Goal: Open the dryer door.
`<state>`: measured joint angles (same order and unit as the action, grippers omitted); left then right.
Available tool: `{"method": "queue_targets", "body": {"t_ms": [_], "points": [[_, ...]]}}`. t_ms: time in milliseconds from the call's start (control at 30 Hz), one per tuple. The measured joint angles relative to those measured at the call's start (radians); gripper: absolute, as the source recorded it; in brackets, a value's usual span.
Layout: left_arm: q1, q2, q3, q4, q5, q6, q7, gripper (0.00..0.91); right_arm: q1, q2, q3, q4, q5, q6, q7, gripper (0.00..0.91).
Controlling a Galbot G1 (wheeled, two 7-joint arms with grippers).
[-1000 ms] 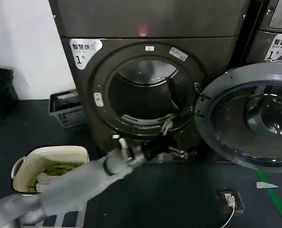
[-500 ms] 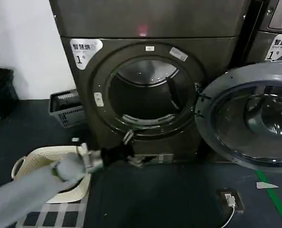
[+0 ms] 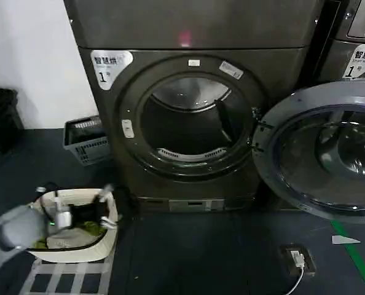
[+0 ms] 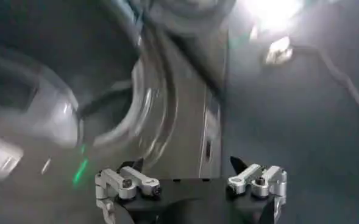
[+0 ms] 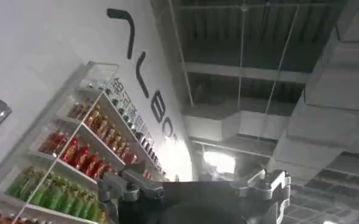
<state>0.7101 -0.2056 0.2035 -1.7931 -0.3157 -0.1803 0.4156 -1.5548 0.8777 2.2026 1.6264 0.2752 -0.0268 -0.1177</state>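
Note:
The dryer door [image 3: 321, 157] stands swung wide open to the right of the drum opening [image 3: 188, 120], its grey inner ring and dark glass facing me. My left gripper [image 3: 107, 209] hangs low at the left, over the cream laundry basket [image 3: 84, 249], well clear of the door. In the left wrist view the left gripper [image 4: 185, 167] is open with nothing between its fingers, and the dryer's front [image 4: 185, 122] shows blurred beyond it. The right gripper [image 5: 191, 182] points up at a ceiling, open and holding nothing.
A grey crate [image 3: 87, 141] sits on the floor left of the dryer. A second grey machine [image 3: 361, 37] stands at the upper right. A small box with a white cable [image 3: 298, 258] and green floor tape [image 3: 354, 252] lie below the open door.
My left arm has drawn back from the dryer's lower front, moving left and down to the basket. The door has stayed wide open.

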Motion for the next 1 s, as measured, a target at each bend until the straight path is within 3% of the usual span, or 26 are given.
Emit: {"method": "queue_targets", "body": {"t_ms": [400, 1000], "points": [[0.048, 0.122, -0.069, 0.127, 0.116, 0.027, 0.118, 0.907, 0.005, -0.008, -0.004, -0.006, -0.001, -0.002, 0.0, 0.907], [0.102, 0.217, -0.065, 0.25, 0.135, 0.019, 0.14, 0.907, 0.006, -0.003, -0.006, -0.03, -0.004, 0.012, -0.003, 0.907]]}}
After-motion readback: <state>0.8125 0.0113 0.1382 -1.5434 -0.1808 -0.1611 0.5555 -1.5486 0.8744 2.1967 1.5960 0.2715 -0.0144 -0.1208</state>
